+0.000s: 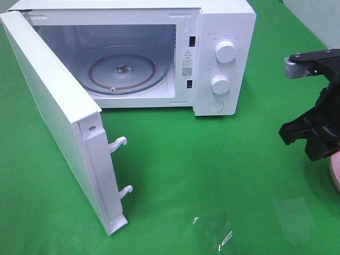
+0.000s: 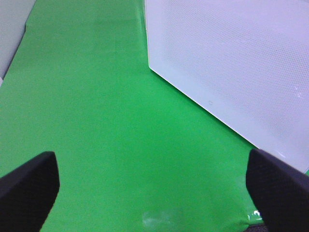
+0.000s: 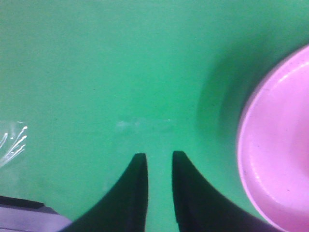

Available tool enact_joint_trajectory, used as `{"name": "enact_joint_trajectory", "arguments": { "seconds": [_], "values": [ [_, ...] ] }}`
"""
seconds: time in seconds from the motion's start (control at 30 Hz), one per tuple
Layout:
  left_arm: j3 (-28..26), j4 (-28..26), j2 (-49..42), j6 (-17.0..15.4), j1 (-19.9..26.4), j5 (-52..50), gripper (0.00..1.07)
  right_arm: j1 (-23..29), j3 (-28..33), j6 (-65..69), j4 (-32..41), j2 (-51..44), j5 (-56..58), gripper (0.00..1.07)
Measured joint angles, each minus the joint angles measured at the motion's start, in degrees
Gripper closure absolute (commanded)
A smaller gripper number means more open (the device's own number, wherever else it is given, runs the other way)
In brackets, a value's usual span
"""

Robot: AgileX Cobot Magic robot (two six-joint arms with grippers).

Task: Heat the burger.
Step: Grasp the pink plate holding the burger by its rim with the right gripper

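no burger in any view, so cannot say where it sits; only a bare slice of pink plate (image 3: 280,159) at the right edge of the right wrist frame. right gripper (image 3: 155,157) low in that frame, near the plate, fingers parted by a narrow gap, gripping nothing; probably poised for a pickup on that side. left gripper (image 2: 152,159) spread wide, empty, over green cloth (image 2: 96,96), close to the white door (image 2: 231,63), perhaps as a guard for it. in the overhead frame, microwave (image 1: 223,58) at top centre, door standing fully open toward the left, glass turntable (image 1: 123,71) bare: cavity ready for loading.
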Motion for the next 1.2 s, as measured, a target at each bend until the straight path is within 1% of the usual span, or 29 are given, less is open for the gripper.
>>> {"name": "enact_joint_trajectory", "arguments": {
  "seconds": [0.03,0.07,0.1,0.13,0.17,0.2,0.23,0.27,0.33,0.37,0.4,0.43,0.47,0.5,0.53,0.8,1.2],
  "values": [
    [0.0,0.0,0.0,0.0,0.0,0.0,0.09,-1.49,0.0,-0.63,-0.8,-0.52,0.69,0.79],
    [0.0,0.0,0.0,0.0,0.0,0.0,0.09,-1.49,0.0,-0.63,-0.8,-0.52,0.69,0.79],
    [0.0,0.0,0.0,0.0,0.0,0.0,0.09,-2.92,-0.06,-0.74,-1.55,-0.57,1.43,0.73],
    [0.0,0.0,0.0,0.0,0.0,0.0,0.09,-2.92,-0.06,-0.74,-1.55,-0.57,1.43,0.73],
    [0.0,0.0,0.0,0.0,0.0,0.0,0.09,-4.47,-0.06,-1.09,-1.95,-0.63,2.12,0.68],
    [0.0,0.0,0.0,0.0,0.0,0.0,0.09,-4.47,-0.06,-1.09,-1.95,-0.63,2.12,0.68],
    [0.0,0.0,0.0,0.0,0.0,0.0,0.09,-5.61,-0.06,-1.95,-2.12,-0.74,2.23,0.6],
    [0.0,0.0,0.0,0.0,0.0,0.0,0.09,-5.61,-0.06,-1.95,-2.12,-0.74,2.23,0.6],
    [0.0,0.0,0.0,0.0,0.0,0.0,0.09,-6.7,-0.06,-3.44,-2.81,-1.2,2.23,0.35],
    [0.0,0.0,0.0,0.0,0.0,0.0,0.09,-6.7,-0.06,-3.44,-2.81,-1.2,2.23,0.35],
    [0.0,0.0,0.0,0.0,0.0,0.0,0.09,-7.39,-0.06,-3.9,-3.55,-1.26,2.18,0.24],
    [0.0,0.0,0.0,0.0,0.0,0.0,0.09,-7.39,-0.06,-3.9,-3.55,-1.26,2.18,0.24],
    [0.0,0.0,0.0,0.0,0.0,0.0,0.09,-8.02,-0.06,-4.01,-4.7,-1.26,1.89,0.16],
    [0.0,0.0,0.0,0.0,0.0,0.0,0.09,-8.02,-0.06,-4.01,-4.7,-1.26,1.89,0.16],
    [0.0,0.0,0.0,0.0,0.0,0.0,0.09,-8.82,-0.06,-4.07,-5.84,-1.26,1.83,0.13],
    [0.0,0.0,0.0,0.0,0.0,0.0,0.09,-11.29,-0.06,-4.07,-6.36,-0.86,0.11,0.14],
    [0.0,0.0,0.0,0.0,0.0,0.0,0.09,-11.97,-0.06,-2.92,-6.13,9.45,-4.7,0.17]
  ]
}}
